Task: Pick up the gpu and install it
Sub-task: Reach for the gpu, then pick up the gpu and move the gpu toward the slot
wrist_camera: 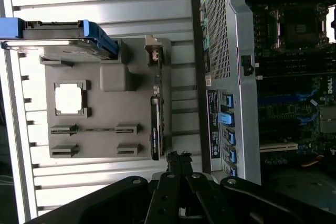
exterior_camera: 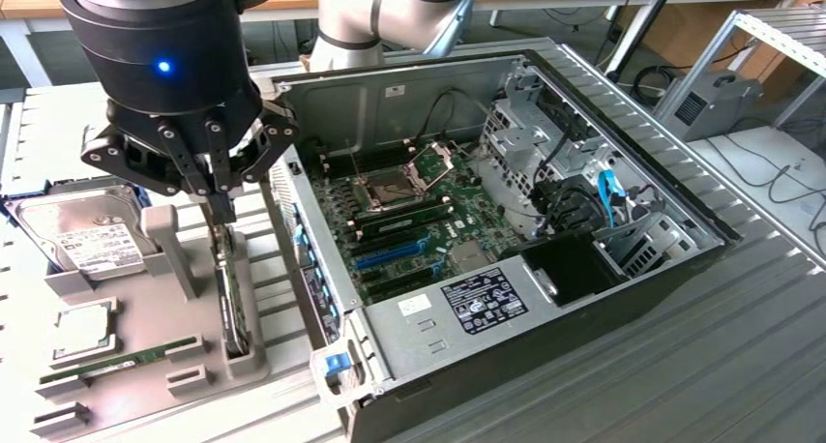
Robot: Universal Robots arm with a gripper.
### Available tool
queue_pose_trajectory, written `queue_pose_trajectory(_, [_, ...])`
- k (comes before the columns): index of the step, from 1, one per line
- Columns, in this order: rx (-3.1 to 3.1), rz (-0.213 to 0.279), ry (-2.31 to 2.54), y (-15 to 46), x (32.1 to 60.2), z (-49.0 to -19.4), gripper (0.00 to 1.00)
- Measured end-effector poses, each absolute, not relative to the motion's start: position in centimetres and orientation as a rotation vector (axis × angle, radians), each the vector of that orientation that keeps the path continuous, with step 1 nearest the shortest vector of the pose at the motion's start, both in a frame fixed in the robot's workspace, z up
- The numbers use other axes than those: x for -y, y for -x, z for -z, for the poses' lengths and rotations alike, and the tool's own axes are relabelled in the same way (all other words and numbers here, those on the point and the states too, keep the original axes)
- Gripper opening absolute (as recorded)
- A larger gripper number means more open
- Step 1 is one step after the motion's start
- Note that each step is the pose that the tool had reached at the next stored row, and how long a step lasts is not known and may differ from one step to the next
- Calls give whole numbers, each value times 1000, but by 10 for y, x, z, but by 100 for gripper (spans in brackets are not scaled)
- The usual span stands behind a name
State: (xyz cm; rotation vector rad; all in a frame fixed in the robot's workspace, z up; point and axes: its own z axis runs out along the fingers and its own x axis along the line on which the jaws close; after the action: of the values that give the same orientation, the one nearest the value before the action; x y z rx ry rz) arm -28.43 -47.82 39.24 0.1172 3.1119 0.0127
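The gpu [exterior_camera: 234, 303] stands edge-on in the tray [exterior_camera: 135, 399], its fan and faces hidden, and whether the gripper [exterior_camera: 222, 211] touches its top edge cannot be told. The exterior view's top edge cuts off the arm [exterior_camera: 374, 17], its bottom edge the case [exterior_camera: 516, 366]. In the wrist view the chip [wrist_camera: 70, 99] in the tray is washed out white.

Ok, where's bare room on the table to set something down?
The ribbed metal table is bare beside the open black computer case, at the exterior view's lower right. Crowded: the grey parts holder with the upright gpu card, the gripper right above it.
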Motion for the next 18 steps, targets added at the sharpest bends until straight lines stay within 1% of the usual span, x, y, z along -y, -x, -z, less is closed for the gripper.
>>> queue_pose_trajectory(14, [-3112,-13,-117,284,478,-392,11])
queue_pose_trajectory(18, [-3112,-13,-117,284,478,-392,36])
